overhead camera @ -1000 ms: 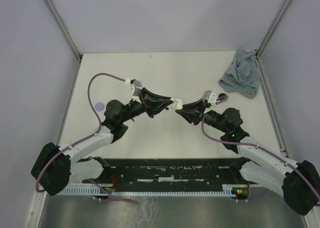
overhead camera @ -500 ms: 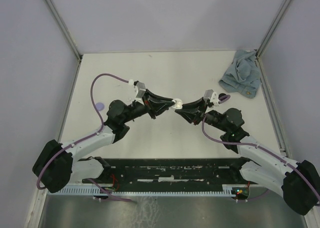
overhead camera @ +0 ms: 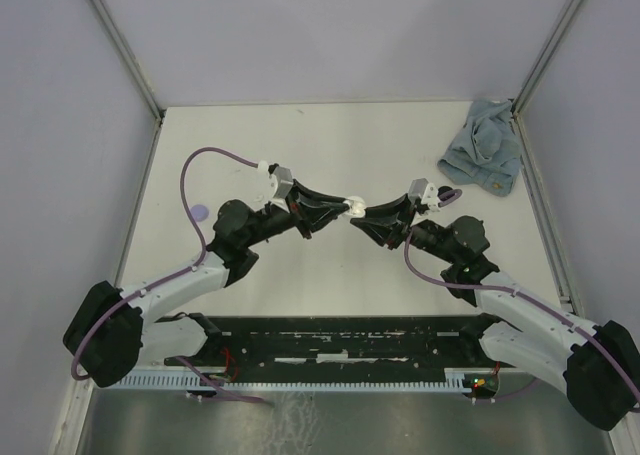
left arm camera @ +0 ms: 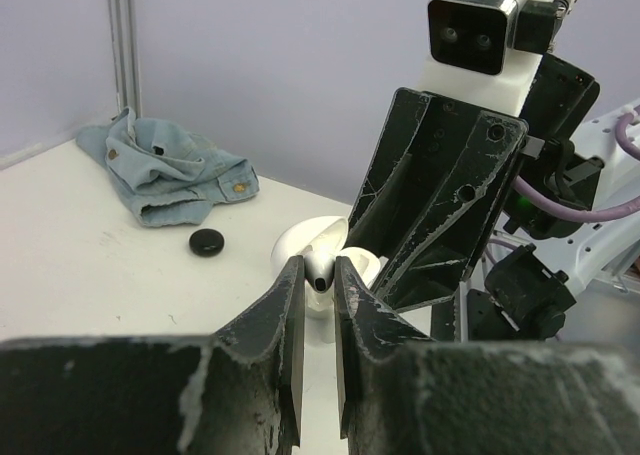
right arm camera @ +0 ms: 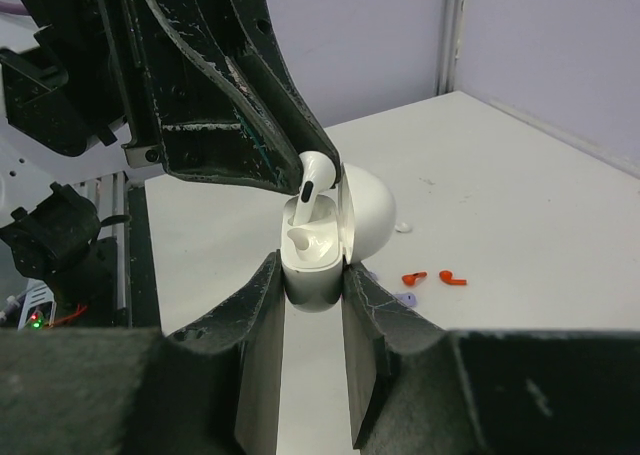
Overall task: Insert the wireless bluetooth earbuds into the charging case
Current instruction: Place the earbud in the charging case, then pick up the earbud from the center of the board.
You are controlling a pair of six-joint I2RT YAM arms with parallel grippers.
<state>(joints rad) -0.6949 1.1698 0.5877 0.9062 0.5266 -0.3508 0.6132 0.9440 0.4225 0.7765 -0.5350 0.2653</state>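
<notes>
My right gripper (right arm camera: 313, 278) is shut on the white charging case (right arm camera: 318, 258) and holds it above the table, lid open to the right. No white earbud sits in the case yet. My left gripper (left arm camera: 319, 270) is shut on a white earbud (left arm camera: 319, 258). In the right wrist view this earbud (right arm camera: 315, 180) stands over the case with its stem reaching into a free slot. In the top view both grippers meet at mid-table, the left gripper (overhead camera: 345, 206) against the right gripper (overhead camera: 364, 213). Two red pieces (right arm camera: 416, 277) and a lilac one (right arm camera: 405, 300) lie on the table below.
A crumpled blue cloth (overhead camera: 483, 155) lies at the far right corner, also in the left wrist view (left arm camera: 165, 170). A black disc (left arm camera: 207, 241) lies near it. A lilac disc (overhead camera: 200, 212) lies at the left. Enclosure walls stand on three sides.
My left gripper has edged a little to the right, toward the case, with the earbud in it. The right arm has stayed still.
</notes>
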